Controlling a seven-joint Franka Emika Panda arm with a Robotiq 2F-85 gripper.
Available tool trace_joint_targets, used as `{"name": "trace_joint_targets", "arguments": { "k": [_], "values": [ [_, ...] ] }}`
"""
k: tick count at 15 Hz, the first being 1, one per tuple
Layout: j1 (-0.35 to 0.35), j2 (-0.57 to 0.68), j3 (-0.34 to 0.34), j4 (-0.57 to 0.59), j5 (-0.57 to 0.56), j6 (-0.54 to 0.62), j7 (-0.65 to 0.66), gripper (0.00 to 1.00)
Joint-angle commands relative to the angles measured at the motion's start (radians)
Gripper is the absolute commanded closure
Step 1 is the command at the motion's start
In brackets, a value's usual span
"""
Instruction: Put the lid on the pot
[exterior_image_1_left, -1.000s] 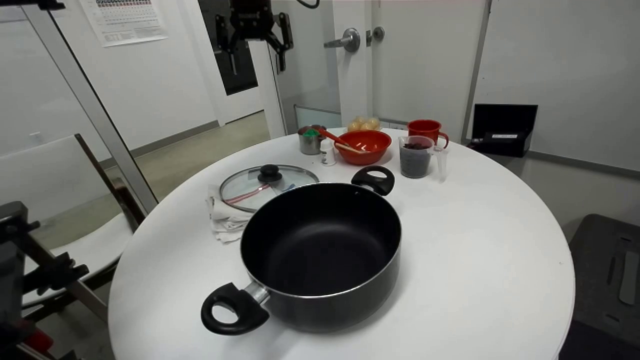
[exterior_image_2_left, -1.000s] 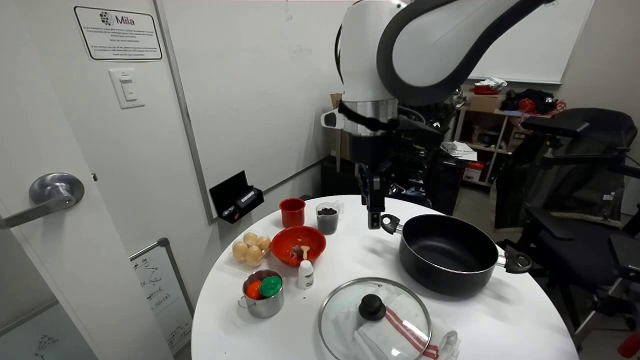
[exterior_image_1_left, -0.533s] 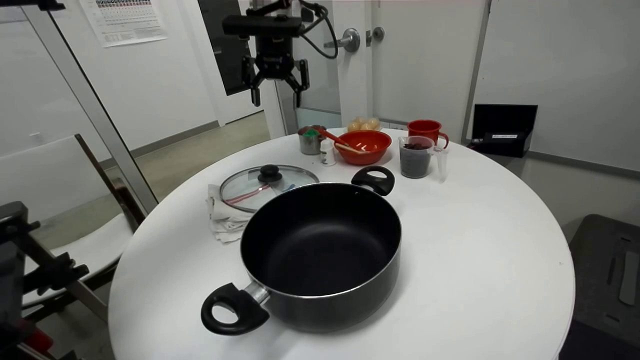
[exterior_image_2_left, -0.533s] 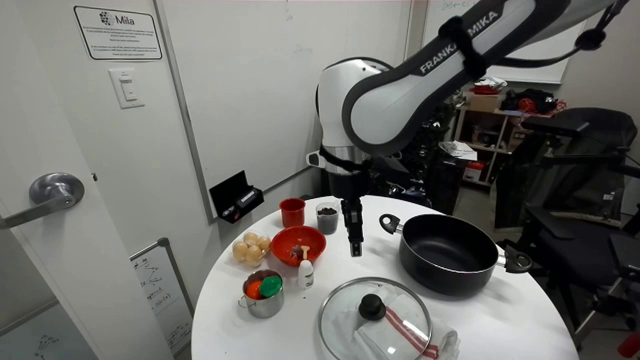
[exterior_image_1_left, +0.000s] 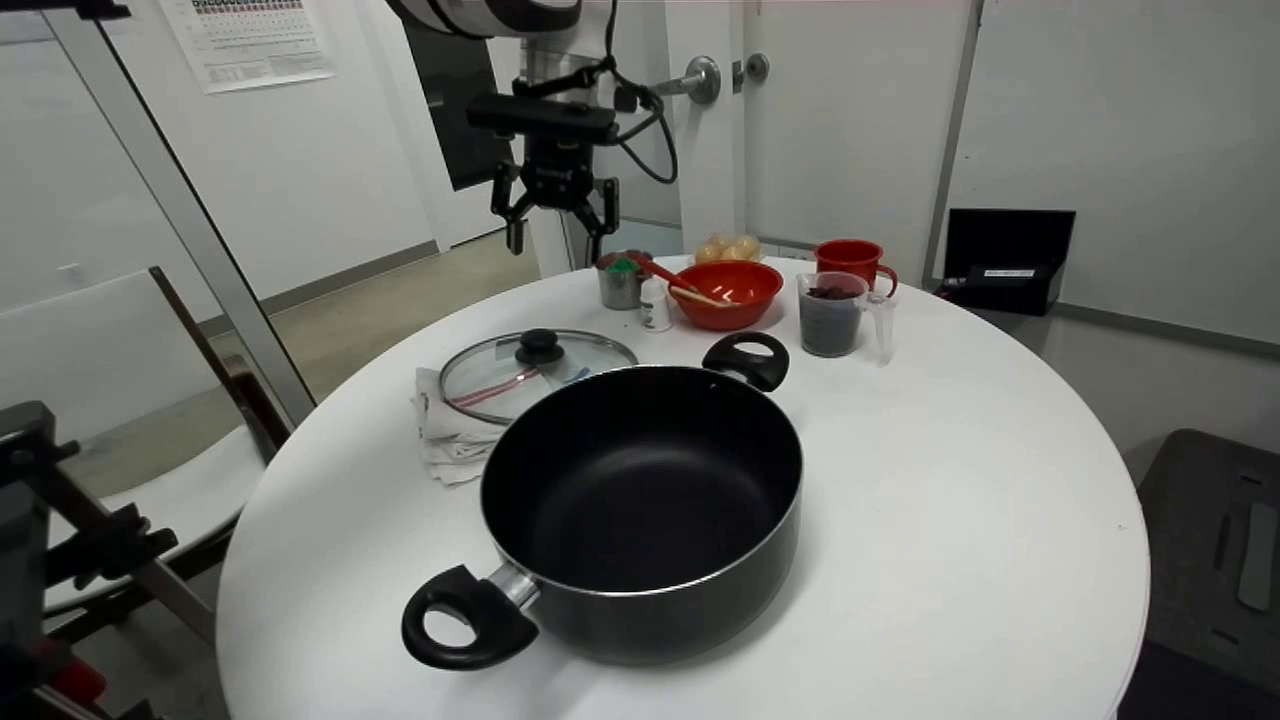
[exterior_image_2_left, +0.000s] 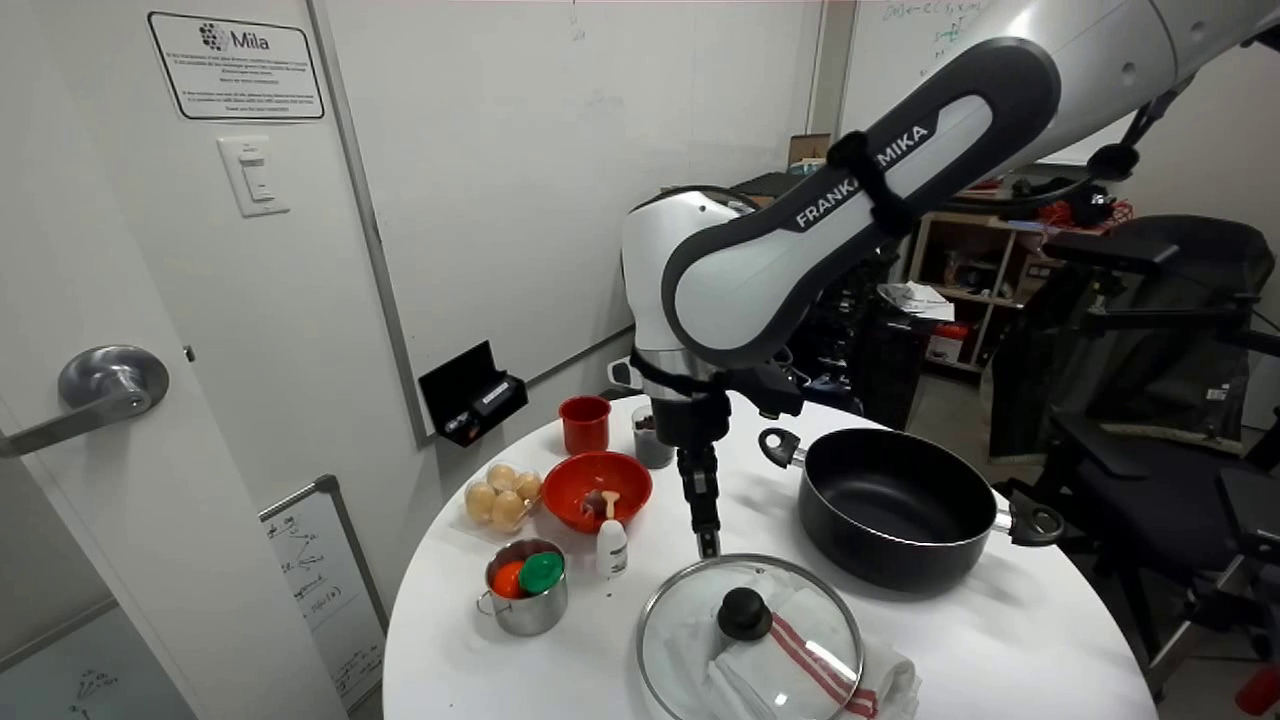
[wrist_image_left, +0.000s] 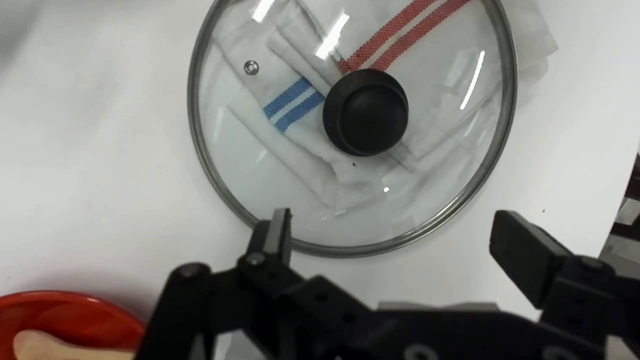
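Observation:
The clear glass lid with a metal rim and black knob (exterior_image_1_left: 540, 347) (exterior_image_2_left: 745, 615) (wrist_image_left: 366, 112) lies on the table, partly on a folded cloth (exterior_image_1_left: 455, 445). The wide black pot (exterior_image_1_left: 640, 500) (exterior_image_2_left: 890, 500) stands open beside it, with two black loop handles. I do not see the pot itself in the wrist view. My gripper (exterior_image_1_left: 555, 248) (exterior_image_2_left: 709, 548) (wrist_image_left: 392, 225) is open and empty, pointing down. It is above the table near the lid's edge on the side of the red bowl. In the wrist view the knob lies ahead of the fingers, apart from them.
A red bowl (exterior_image_1_left: 725, 297) (exterior_image_2_left: 597, 490) with a utensil, a small white bottle (exterior_image_2_left: 611, 550), a metal cup (exterior_image_2_left: 528, 600), eggs (exterior_image_2_left: 503, 498), a red mug (exterior_image_2_left: 585, 425) and a clear measuring cup (exterior_image_1_left: 830, 318) stand near the lid. The table edge (wrist_image_left: 622, 175) is at the wrist view's right.
My gripper has come down. It stays open. The lid, pot and other objects have not moved.

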Motion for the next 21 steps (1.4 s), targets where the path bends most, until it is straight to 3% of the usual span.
{"name": "trace_joint_targets", "arguments": {
  "k": [1,10,21],
  "values": [
    [-0.013,0.056,0.027,0.063,0.034,-0.046,-0.021,0.00],
    [-0.025,0.139,0.037,0.079,0.100,-0.078,0.023,0.00],
    [-0.026,0.113,-0.005,0.015,0.096,-0.042,0.157,0.00]
  ]
}}
